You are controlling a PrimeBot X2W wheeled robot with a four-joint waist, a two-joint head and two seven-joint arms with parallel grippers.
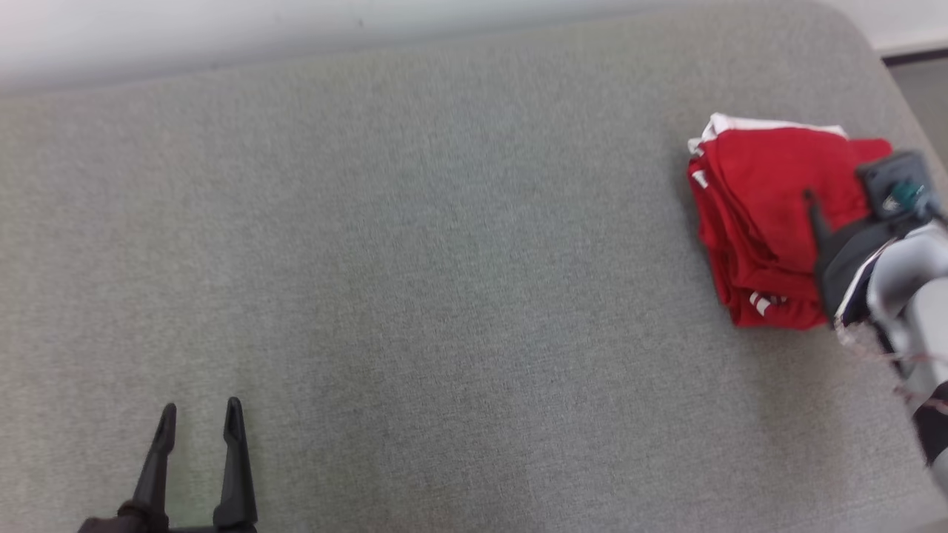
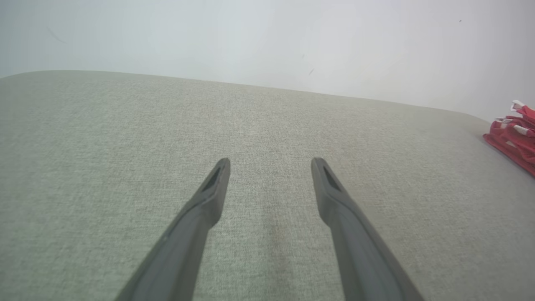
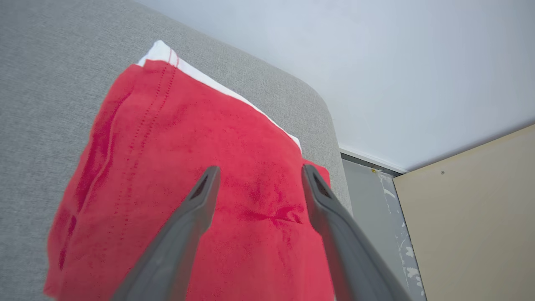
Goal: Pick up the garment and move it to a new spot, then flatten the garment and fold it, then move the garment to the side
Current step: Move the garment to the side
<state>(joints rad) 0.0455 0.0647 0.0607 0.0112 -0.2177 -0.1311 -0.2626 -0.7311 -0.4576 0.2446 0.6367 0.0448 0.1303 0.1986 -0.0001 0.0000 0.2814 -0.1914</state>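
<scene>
A wide grey cloth-covered surface (image 1: 444,259) is seen from above, bounded at the far edge by a pale wall (image 1: 222,29). A red garment (image 1: 763,215) is laid on the far right part of the surface, close to its rounded corner. It is folded into a thick, roughly rectangular stack of several layers. A white band (image 3: 161,52) is shown along its far edge, and small white marks along its left side.

The right gripper (image 3: 260,168) is held over the garment's right half. Its two dark fingers are spread, with nothing pinched between them and red cloth seen beneath. Whether the fingertips touch the cloth cannot be told. The left gripper (image 1: 201,414) is held at the near left, over bare surface and well apart from the garment, its fingers likewise spread and empty.

The garment is judged to be light, soft and limp, and not fragile. Its layers would likely sag and slip apart if only the top one were lifted. If a hold is needed, a pinch across all layers at a folded edge, on the right or near side, is judged safest, so that the stack is not undone. With the folded garment set at the side, the task appears close to done.
</scene>
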